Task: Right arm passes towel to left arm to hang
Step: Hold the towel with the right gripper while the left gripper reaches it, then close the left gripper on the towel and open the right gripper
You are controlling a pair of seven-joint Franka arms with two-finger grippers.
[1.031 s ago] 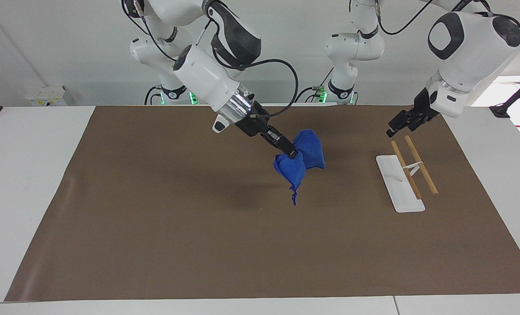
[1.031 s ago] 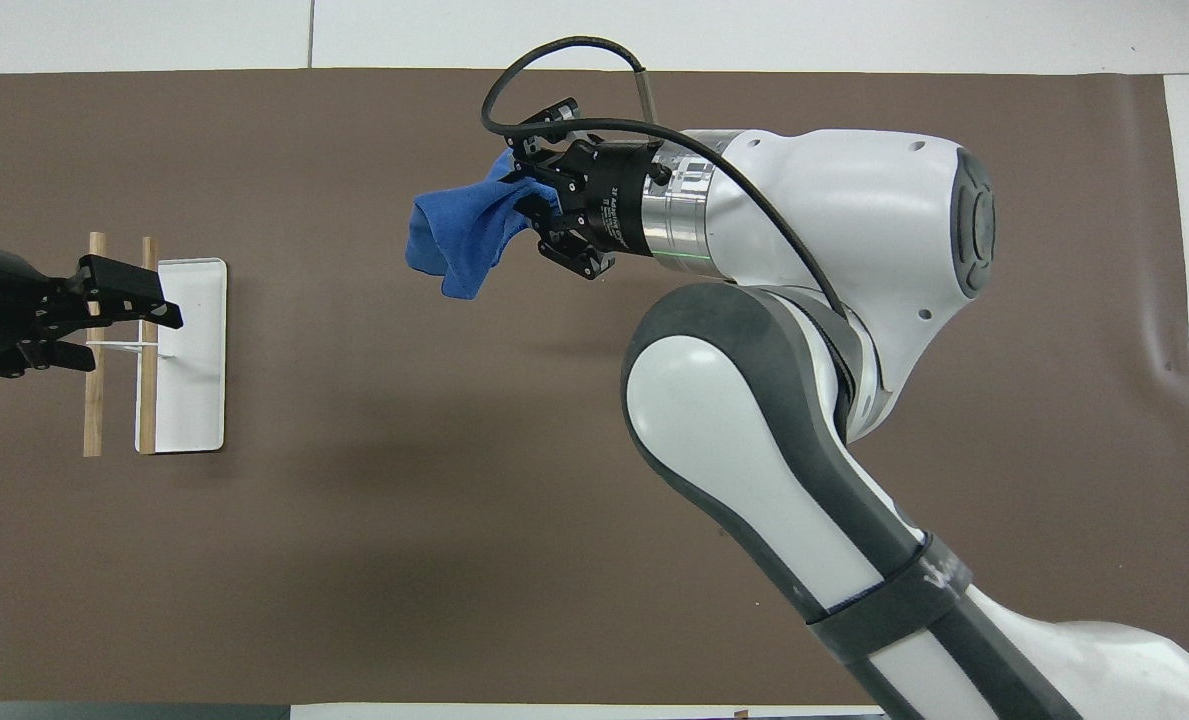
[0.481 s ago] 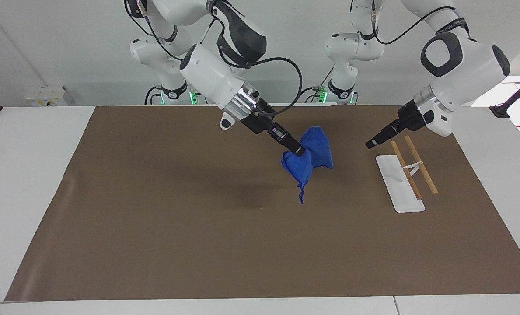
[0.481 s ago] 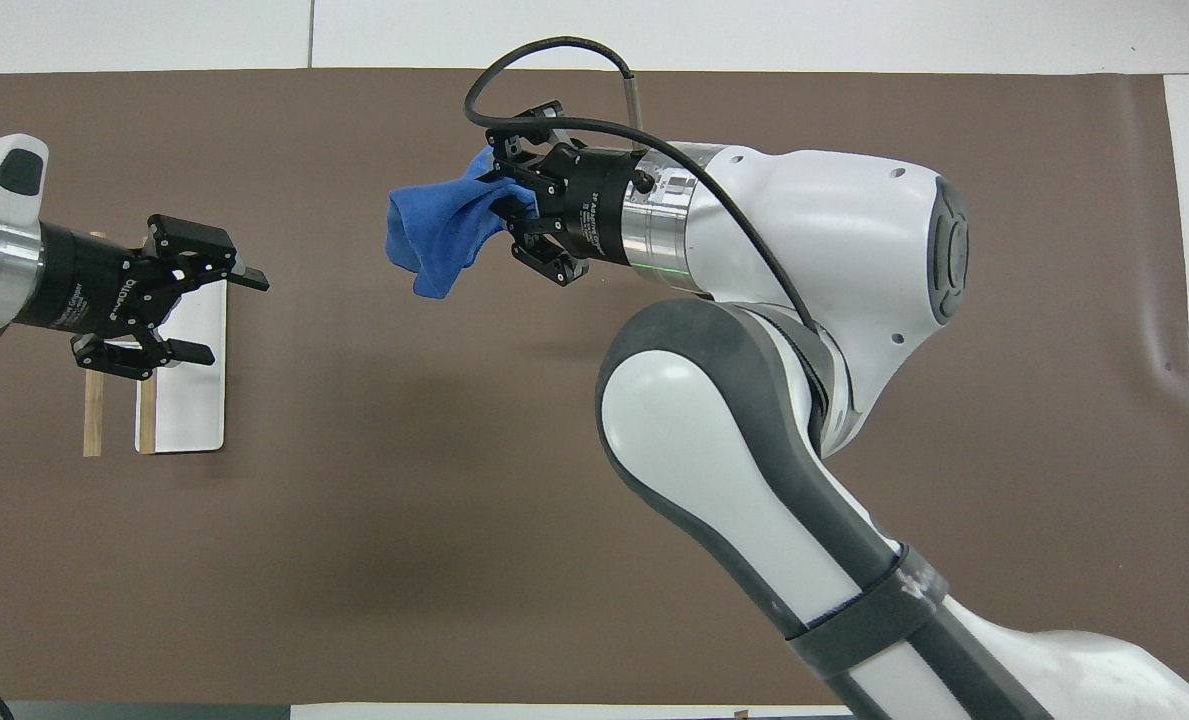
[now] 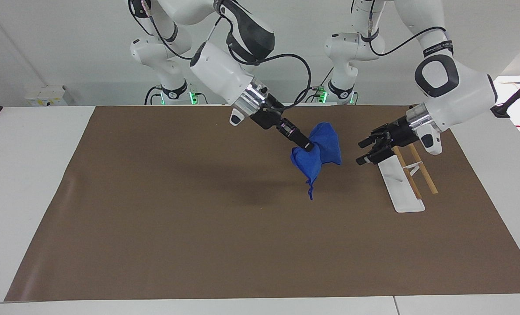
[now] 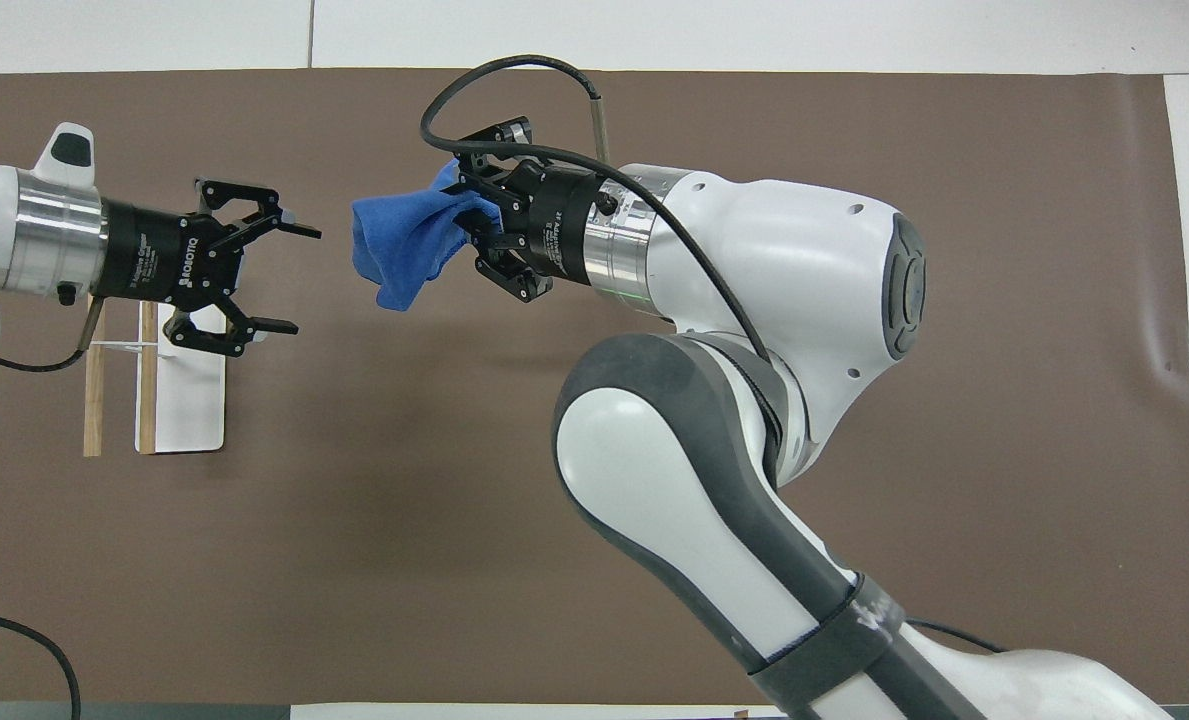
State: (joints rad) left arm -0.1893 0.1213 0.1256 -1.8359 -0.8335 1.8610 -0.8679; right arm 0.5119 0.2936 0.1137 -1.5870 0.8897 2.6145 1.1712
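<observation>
The right gripper [image 5: 308,147] [image 6: 469,220], raised over the middle of the brown mat [image 5: 198,245] [image 6: 354,560], is clenched on the bunched middle of the towel [image 5: 319,151] [image 6: 404,245], which hangs clear of the mat in both views. In the overhead view the blue cloth spreads from the fingertips toward 9 o'clock; in the facing view it bulges toward 3 o'clock and a thin corner of it [image 5: 311,190] trails down toward 6 o'clock. The right arm [image 5: 225,78] [image 6: 754,300] slants down to the gripper from 10 o'clock in the facing view, with a black cable [image 5: 294,74] [image 6: 514,75] looping into its wrist. The left gripper [image 5: 364,152] [image 6: 279,270] is in the air just beside the towel, apart from it, its fingers [image 6: 299,232] spread wide and pointed at the cloth; in the overhead view it lies at 9 o'clock of the towel. The left arm [image 5: 452,92] [image 6: 14,235] reaches in from its own end of the table. Below the left gripper stands a white rack [image 5: 399,186] [image 6: 194,400] with two wooden rods [image 5: 421,164] [image 6: 119,400], toward the left arm's end of the table, at 4 o'clock of the towel in the facing view. The mat lies on a white table [image 5: 32,183] [image 6: 754,35].
</observation>
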